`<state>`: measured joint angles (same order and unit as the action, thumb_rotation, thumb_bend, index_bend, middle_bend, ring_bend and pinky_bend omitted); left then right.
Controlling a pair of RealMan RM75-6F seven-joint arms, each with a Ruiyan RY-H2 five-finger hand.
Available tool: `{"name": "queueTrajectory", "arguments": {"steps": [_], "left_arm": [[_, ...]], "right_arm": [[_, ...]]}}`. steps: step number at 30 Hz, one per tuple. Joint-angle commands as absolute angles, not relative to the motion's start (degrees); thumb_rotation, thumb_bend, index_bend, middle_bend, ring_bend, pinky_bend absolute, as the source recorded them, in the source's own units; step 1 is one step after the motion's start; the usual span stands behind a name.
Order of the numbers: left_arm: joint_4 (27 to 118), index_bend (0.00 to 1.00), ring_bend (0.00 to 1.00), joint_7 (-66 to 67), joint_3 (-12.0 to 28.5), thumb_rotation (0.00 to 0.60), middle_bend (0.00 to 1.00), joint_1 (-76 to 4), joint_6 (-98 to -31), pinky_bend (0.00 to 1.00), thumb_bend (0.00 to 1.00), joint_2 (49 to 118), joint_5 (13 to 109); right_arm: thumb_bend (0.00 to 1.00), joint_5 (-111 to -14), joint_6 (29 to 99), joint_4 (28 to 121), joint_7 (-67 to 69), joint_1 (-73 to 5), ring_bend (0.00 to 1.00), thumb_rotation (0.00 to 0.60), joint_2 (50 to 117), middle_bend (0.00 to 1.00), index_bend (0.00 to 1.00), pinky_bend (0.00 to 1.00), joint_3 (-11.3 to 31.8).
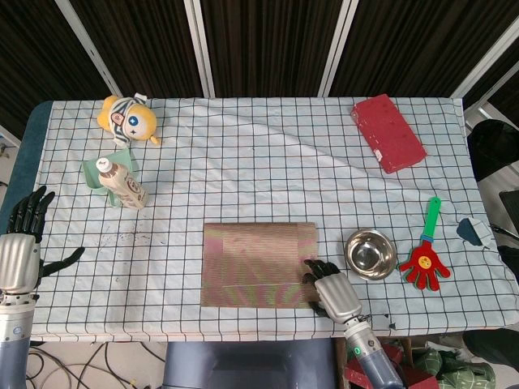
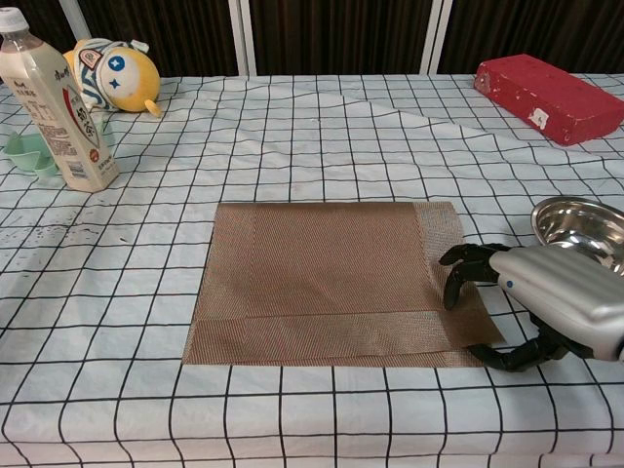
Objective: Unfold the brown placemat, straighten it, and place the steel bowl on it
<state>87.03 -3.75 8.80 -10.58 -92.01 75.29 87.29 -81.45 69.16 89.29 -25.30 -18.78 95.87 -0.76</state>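
The brown placemat (image 1: 255, 263) (image 2: 322, 283) lies flat near the table's front edge, with a lighter band along its right and front sides. My right hand (image 1: 332, 292) (image 2: 546, 302) is at its right edge. The curled fingers (image 2: 463, 268) touch that edge, and the thumb stays apart by the front right corner. The steel bowl (image 1: 371, 254) (image 2: 585, 222) stands upright on the cloth just right of the mat, beside that hand. My left hand (image 1: 23, 243) hovers at the table's far left edge, fingers spread, holding nothing.
A milk-tea bottle (image 1: 122, 182) (image 2: 54, 97) stands beside a green dish (image 1: 96, 168) at the left, with a yellow plush toy (image 1: 127, 120) (image 2: 109, 70) behind it. A red block (image 1: 388, 131) (image 2: 551, 93) lies at the back right. A hand-shaped clapper toy (image 1: 426, 259) lies right of the bowl.
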Motion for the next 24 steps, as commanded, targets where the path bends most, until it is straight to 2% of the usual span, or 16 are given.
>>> {"name": "queueTrajectory", "arguments": {"steps": [1,24], "left_arm": [[87.0,0.0,0.02,-3.8,8.8,0.6,0.0,-10.6,-92.0,0.07,0.04,75.3,87.3],[87.0,0.0,0.02,-3.4,8.8,0.6,0.0,-10.7,-91.9,0.07,0.04,75.5,87.2]], "right_arm": [[0.26,-81.4,69.1,89.3,-25.4,-18.7,0.14,0.6,95.9,0.13,0.38,0.22,-0.7],[0.26,-81.4,69.0,89.8,-24.9,-18.8,0.14,0.6,95.8,0.13,0.38,0.22,-0.2]]}}
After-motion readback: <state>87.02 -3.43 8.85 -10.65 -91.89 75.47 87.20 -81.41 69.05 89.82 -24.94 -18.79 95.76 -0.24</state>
